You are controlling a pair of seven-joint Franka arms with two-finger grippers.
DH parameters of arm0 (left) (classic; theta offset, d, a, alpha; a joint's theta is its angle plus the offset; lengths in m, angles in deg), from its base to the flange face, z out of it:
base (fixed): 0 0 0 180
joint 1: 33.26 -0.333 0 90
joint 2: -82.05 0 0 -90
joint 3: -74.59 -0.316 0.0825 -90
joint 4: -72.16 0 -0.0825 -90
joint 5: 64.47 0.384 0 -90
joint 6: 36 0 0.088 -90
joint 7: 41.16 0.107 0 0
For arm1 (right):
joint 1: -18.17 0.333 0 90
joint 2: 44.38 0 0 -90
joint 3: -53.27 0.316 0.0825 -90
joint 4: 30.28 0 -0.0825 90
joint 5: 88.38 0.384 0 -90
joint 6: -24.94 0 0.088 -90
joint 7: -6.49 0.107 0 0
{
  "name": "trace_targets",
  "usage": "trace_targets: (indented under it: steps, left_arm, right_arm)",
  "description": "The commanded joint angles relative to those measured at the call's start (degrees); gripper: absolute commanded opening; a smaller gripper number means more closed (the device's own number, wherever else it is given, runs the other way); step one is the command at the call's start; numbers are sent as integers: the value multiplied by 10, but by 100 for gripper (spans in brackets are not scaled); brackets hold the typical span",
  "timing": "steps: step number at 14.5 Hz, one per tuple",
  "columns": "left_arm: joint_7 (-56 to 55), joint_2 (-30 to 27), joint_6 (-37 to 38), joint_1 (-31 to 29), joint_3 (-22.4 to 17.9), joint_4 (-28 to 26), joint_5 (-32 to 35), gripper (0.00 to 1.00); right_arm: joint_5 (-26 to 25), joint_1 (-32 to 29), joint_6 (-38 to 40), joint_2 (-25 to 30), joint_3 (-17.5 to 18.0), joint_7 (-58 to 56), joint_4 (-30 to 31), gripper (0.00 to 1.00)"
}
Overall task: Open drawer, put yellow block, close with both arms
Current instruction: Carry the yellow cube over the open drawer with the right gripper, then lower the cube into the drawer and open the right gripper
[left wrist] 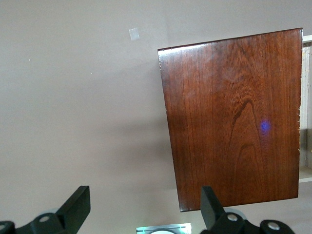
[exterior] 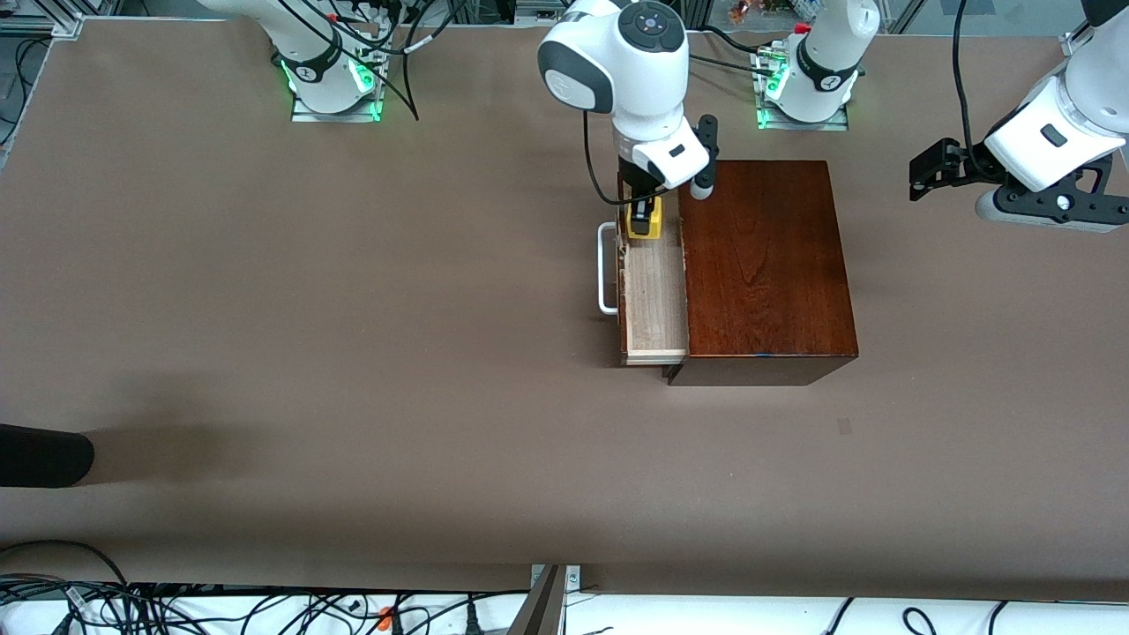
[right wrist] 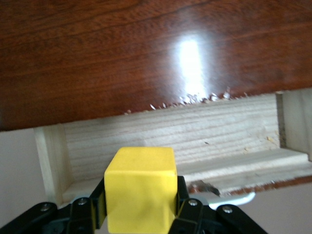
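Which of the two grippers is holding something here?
The right gripper, shut on the yellow block over the open drawer. The left gripper hangs open and empty beside the box.

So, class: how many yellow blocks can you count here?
1. The yellow block is held in the right gripper over the open drawer. None elsewhere in view.

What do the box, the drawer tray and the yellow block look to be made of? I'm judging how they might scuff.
Box: seemingly wood or veneer, reddish-brown, glossy; grain lines and a bright glare show.
Drawer tray: pale bare wood, matte, with visible grain and a chipped edge.
Yellow block: smooth, uniform matte yellow, perhaps foam, plastic or painted wood; it can't be told.
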Motion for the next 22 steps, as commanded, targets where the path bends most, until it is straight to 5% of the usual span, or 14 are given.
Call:
trace_targets:
  steps: [1, 13, 14, 15, 16, 22]
  left_arm:
    - [9, 0, 13, -3, 1, 12, -11, 100]
    - [7, 2, 14, -4, 0, 16, -11, 100]
    - [7, 3, 14, -4, -1, 17, -11, 100]
    - [6, 6, 14, -4, -1, 17, -11, 100]
    - [5, 6, 15, -4, -1, 18, -11, 100]
    - [2, 7, 29, -2, 1, 23, -11, 100]
  right_arm:
    - [-12, 7, 5, -34, -8, -1, -44, 25]
    - [-27, 8, -1, -62, -9, 1, -43, 31]
    - [-33, 8, -1, -64, -9, 1, -42, 38]
    - [-34, 8, 0, -68, -9, 2, -42, 58]
    - [-34, 8, -1, -68, -9, 2, -42, 100]
    - [-20, 0, 61, -48, -10, 10, -84, 100]
